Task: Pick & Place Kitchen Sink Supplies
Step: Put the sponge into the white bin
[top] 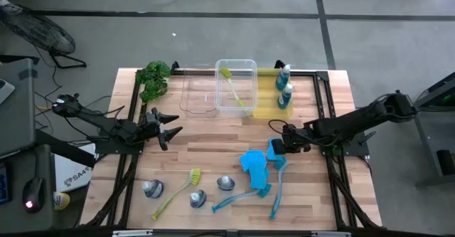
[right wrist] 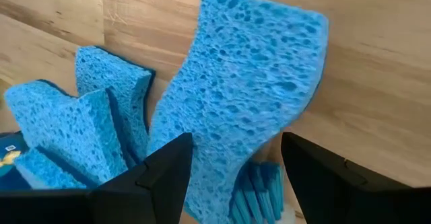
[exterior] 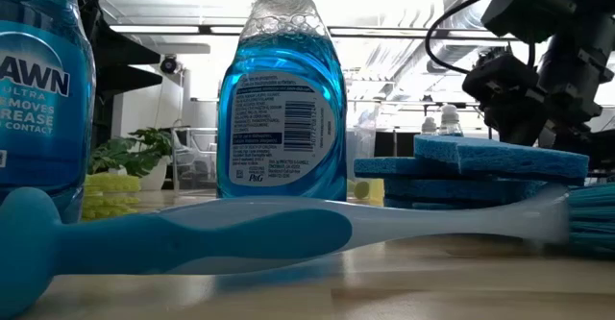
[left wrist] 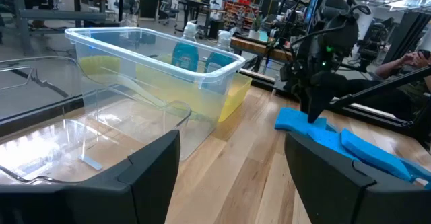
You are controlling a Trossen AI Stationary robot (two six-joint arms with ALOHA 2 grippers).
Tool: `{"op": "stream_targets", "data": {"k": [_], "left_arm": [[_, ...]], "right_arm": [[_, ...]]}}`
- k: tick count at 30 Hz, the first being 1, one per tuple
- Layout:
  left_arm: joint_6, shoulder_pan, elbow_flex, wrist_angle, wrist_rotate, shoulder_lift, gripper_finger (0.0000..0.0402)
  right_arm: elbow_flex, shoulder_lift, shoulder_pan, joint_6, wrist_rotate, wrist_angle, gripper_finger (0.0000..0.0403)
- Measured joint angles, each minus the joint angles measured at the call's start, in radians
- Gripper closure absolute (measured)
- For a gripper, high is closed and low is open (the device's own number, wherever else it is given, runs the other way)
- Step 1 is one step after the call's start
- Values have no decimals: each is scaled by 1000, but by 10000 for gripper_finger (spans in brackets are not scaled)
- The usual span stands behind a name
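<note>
Hovering over the sponges point(top: 254, 167) near the middle of the worktop point(top: 213, 151), my right tool point(top: 274, 147) has its fingers spread on either side of one sponge point(right wrist: 246, 103); I cannot tell whether they touch it, and it lies flat on the wood. More sponges point(right wrist: 81, 123) are heaped just beside it. My left tool point(top: 174, 132) waits open at the left side, pointed toward the clear bin point(top: 235, 87), which holds a yellow-green brush point(top: 233, 87). Beside the clear bin, a yellow bin point(top: 276, 98) holds two bottles point(top: 284, 86). Along the front edge lie three more bottles point(top: 190, 193), another yellow-green brush point(top: 178, 191) and two blue brushes point(top: 259, 194). A plant point(top: 153, 79) sits at the back left corner.
</note>
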Motion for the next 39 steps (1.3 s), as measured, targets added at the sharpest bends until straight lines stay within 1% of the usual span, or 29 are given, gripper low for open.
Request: {"op": "stream_targets", "data": {"k": [6,9,14,20,25,34,39], "left_arm": [[0,0,0,0,0,0,138],[0,0,0,0,0,0,138],[0,0,0,0,0,0,138],[0,0,0,0,0,0,138],[0,0,0,0,0,0,138],[0,0,0,0,0,0,138],[0,0,0,0,0,0,138]], "right_arm": [[0,37,0,0,3,31,181],[0,41,0,-6,7,31,188],[0,39,0,-19,27,32,223],[0,38,0,-43,29,34,277],[1,38,0,-65,30,34,314],[1,38,-1,-79,2,35,364],[1,38,-1,-87,-32,39,381]]}}
